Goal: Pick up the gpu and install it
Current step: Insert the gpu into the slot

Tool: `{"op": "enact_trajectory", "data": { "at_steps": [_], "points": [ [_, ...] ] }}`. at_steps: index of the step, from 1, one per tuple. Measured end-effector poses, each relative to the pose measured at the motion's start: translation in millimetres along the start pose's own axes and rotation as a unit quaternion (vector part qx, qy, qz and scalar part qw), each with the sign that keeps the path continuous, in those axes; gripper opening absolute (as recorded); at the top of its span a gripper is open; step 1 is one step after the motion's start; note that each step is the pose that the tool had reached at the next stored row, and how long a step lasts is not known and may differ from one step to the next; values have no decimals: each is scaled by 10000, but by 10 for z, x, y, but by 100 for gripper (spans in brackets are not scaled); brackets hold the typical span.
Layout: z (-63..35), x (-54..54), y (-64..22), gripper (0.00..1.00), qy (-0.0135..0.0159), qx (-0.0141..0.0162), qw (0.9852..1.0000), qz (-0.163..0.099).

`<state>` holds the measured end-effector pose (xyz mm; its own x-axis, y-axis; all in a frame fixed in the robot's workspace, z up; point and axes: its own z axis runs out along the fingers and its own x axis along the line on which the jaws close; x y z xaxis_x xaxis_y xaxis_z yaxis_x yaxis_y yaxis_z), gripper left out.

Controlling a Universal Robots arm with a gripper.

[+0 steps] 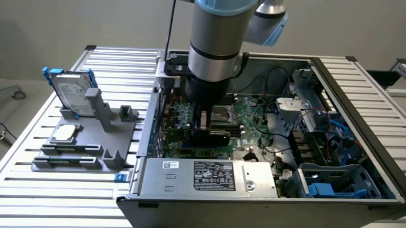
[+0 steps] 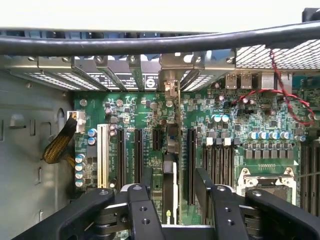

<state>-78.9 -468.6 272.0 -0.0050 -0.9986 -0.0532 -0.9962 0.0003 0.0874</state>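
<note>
Gpu (image 1: 209, 137) stands on edge on the motherboard (image 1: 257, 111) inside the open case (image 1: 355, 95), close to the middle of the exterior view and directly under the arm (image 1: 219, 42). In the wrist view the gpu (image 2: 170, 185) shows edge-on as a thin upright card, black cover on one face and green board on the other. It sits among the long black slots (image 2: 121, 155), and its far end lines up with a silver bracket (image 2: 170, 90) at the case's rear wall. How deep it sits in its slot cannot be told. The gripper (image 1: 203, 124) hangs just above the card with its jaws spread. In the wrist view the gripper (image 2: 174, 172) straddles the card, and the two black fingers (image 2: 148, 187) stand apart from it, one on each side, with bare board showing in both gaps, so nothing is pinched. A CPU socket (image 2: 265, 182) lies near the card on the same board. In the exterior view a power supply (image 1: 209, 175) sits at six o'clock from the card. At nine o'clock, outside the case on the slatted table (image 1: 38, 199), a grey holder (image 1: 95, 137) carries a hard drive (image 1: 71, 90) in a blue frame.
</note>
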Motion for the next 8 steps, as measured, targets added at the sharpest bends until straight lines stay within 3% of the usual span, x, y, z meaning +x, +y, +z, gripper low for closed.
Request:
{"op": "enact_trajectory", "data": {
  "at_steps": [5, 8],
  "points": [
    [-146, -31, 13, 47, 1, 0, 10000, 0],
    [-203, -46, 18, 38, 0, 0, 10000, 0]
  ]
}}
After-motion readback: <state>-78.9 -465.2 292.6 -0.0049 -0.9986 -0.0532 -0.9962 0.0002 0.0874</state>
